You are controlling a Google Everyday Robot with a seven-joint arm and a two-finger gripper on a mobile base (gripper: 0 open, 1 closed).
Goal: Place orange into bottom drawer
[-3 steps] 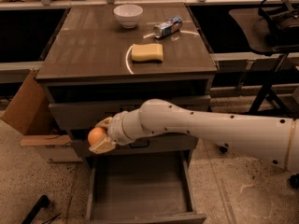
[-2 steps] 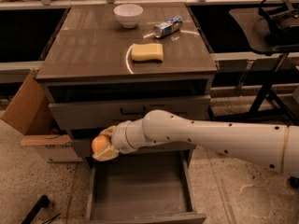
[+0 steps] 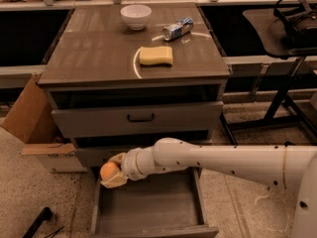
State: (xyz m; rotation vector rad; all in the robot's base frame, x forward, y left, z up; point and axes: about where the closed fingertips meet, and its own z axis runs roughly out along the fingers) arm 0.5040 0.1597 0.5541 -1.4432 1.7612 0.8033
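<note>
Camera view: the white arm reaches in from 3 o'clock, low across the cabinet front, and the gripper sits at about 7 o'clock in the frame. Its jaws are clamped on the orange, one pale finger cupped beneath the fruit and the other behind it.

The orange hangs at the 11 o'clock corner of the bottom drawer, which is pulled wide open, and it is up by the rim rather than down on the plain grey floor of the box. Just above the wrist is a shallower drawer front, open a crack. Higher up is another with a black handle.

Up on the tabletop, a yellow sponge lies near the middle. A white bowl stands at its 11 o'clock, and a small can lies on its side at its 1 o'clock. None of the three touches another.

Off at 9 o'clock from the cabinet, a cardboard box leans against its side.
</note>
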